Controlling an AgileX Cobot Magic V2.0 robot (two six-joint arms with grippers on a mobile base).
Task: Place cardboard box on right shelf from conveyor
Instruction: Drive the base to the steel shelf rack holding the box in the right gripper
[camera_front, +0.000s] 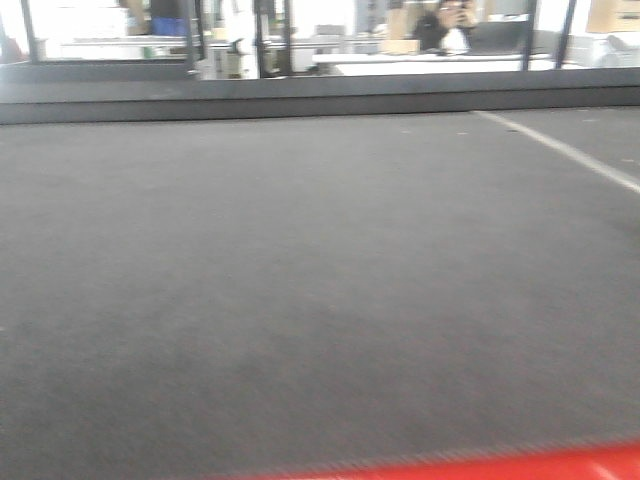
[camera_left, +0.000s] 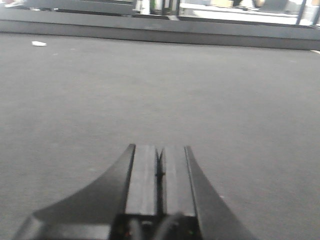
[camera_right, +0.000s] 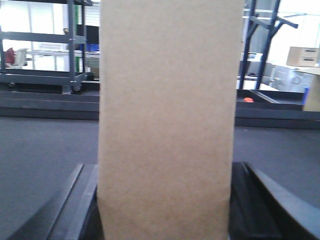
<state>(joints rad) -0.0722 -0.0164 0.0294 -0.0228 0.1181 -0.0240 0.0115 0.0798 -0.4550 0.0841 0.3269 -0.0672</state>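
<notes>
The plain tan cardboard box (camera_right: 166, 115) fills the middle of the right wrist view, standing tall between the two dark fingers. My right gripper (camera_right: 165, 170) is shut on it, one finger against each side. The box's top and bottom run out of frame. Behind it lies the dark grey conveyor (camera_right: 40, 150). My left gripper (camera_left: 159, 148) hovers low over the conveyor (camera_left: 150, 85), shut, its pads together with nothing between them. The front view shows only the conveyor (camera_front: 300, 280); neither the grippers nor the box appear there. The right shelf is out of view.
A dark raised rail (camera_front: 300, 95) runs along the belt's far edge. A white line (camera_front: 560, 148) crosses the belt at right. A red strip (camera_front: 520, 465) borders the near edge. Beyond the belt stand a grey wheeled rack (camera_right: 70, 45), blue uprights (camera_right: 265, 35) and labelled boxes (camera_right: 304, 56).
</notes>
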